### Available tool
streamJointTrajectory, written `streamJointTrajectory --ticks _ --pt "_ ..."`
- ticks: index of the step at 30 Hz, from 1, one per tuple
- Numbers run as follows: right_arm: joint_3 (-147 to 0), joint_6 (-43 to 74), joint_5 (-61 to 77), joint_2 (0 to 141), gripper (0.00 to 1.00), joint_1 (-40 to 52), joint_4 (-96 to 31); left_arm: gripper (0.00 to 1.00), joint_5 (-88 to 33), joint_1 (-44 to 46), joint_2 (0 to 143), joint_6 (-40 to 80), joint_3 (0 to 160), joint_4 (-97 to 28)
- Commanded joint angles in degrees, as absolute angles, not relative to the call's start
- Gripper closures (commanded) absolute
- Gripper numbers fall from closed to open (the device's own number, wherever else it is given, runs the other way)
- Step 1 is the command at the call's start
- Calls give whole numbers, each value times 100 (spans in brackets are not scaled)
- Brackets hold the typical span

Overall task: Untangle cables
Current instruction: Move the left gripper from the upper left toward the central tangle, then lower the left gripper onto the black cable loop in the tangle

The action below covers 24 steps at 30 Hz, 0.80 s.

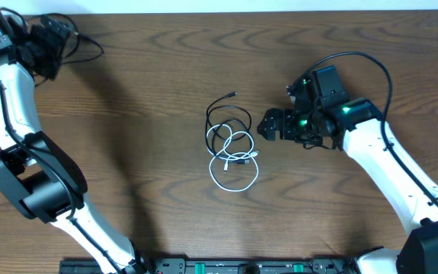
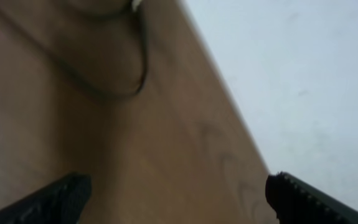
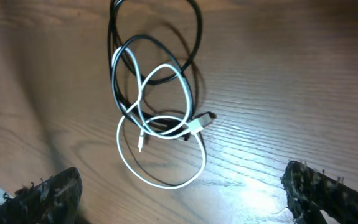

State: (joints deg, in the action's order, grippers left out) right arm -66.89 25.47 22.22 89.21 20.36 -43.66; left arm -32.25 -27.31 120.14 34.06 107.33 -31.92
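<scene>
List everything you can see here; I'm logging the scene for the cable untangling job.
tangled black cable: one, black, table centre
white cable: one, white, looped through it
loose black cable: one, black, far left corner, apart
table: one, brown wood, under everything
arms: two, white and black, left and right sides
left gripper: one, black, open at the far left corner
right gripper: one, black, open beside the tangle

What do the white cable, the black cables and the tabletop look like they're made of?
The white cable looks like a smooth plastic or rubber jacket with a slight gloss, and it lies in soft loops. The black cables look like a similar thin, flexible jacket, though their finish is hard to judge. The table is wood or a wood-look laminate, with brown grain lines and a glare patch that suggests a sealed surface.
</scene>
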Motion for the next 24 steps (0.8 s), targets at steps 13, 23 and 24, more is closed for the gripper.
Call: streamJointTrajectory --ticks 13,23,24 --pt "-6657 2565 1542 8853 1 2451 -4353 5 -3295 -1214 12099 1273 10554 -7059" --pt "-6657 2567 788 8853 1 1907 -4783 5 -1664 668 12099 1529 10057 -6486" --pt "-6657 2567 856 8853 1 1809 -4871 5 -1588 797 12099 1531 9979 -6388"
